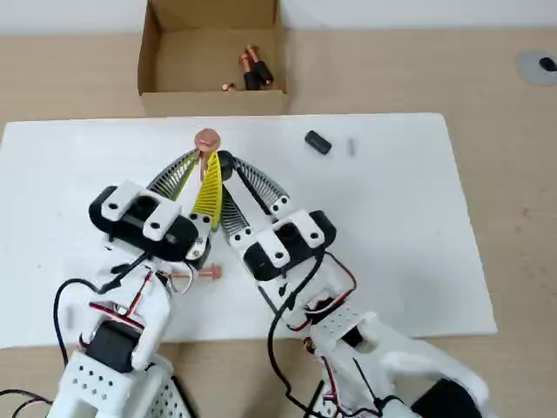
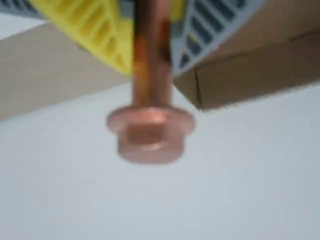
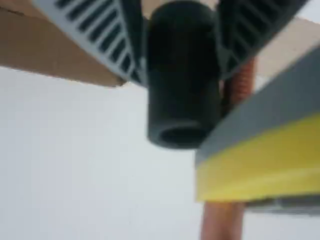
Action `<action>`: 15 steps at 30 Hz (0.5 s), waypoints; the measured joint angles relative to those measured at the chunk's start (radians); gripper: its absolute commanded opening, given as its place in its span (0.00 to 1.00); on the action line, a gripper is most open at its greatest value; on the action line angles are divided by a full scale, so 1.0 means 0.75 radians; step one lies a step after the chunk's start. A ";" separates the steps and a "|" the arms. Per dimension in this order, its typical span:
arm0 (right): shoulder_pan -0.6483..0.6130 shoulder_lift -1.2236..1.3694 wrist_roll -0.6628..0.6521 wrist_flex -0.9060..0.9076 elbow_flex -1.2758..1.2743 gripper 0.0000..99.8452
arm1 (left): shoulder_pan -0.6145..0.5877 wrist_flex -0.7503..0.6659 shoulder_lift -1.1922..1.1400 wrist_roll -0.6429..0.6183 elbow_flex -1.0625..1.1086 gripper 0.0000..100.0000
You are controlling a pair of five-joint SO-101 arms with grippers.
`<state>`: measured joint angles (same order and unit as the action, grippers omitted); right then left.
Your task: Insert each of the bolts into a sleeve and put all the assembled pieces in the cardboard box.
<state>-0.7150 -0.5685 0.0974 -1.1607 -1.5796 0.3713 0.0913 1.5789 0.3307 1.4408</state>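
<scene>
Copper bolt [image 2: 150,75] pinched by left fingers [image 2: 95,30], sleeve [image 3: 182,75] by right fingers [image 3: 95,35]; one spare each, seemingly loose.

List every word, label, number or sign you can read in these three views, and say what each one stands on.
None: no view shows readable text.
The cardboard box, the white mat, the copper bolt and the black sleeve show plain surfaces with no print, label or number that can be made out.
</scene>
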 measured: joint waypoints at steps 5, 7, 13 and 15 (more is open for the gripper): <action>-0.008 0.000 -0.004 0.000 0.000 0.01 | -0.090 -0.084 -0.002 0.053 -0.086 0.01; -0.033 0.000 -0.004 0.000 0.000 0.01 | -0.127 -0.086 -0.002 0.053 -0.127 0.01; -0.035 0.000 -0.004 0.000 0.000 0.01 | -0.149 -0.053 -0.002 -0.051 -0.207 0.01; -0.035 0.000 -0.004 0.000 0.000 0.01 | -0.131 0.002 -0.002 -0.121 -0.235 0.01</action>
<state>-0.7411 -0.5685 0.0944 -1.1607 -1.5796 0.2731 0.0928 1.5773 0.2401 1.2643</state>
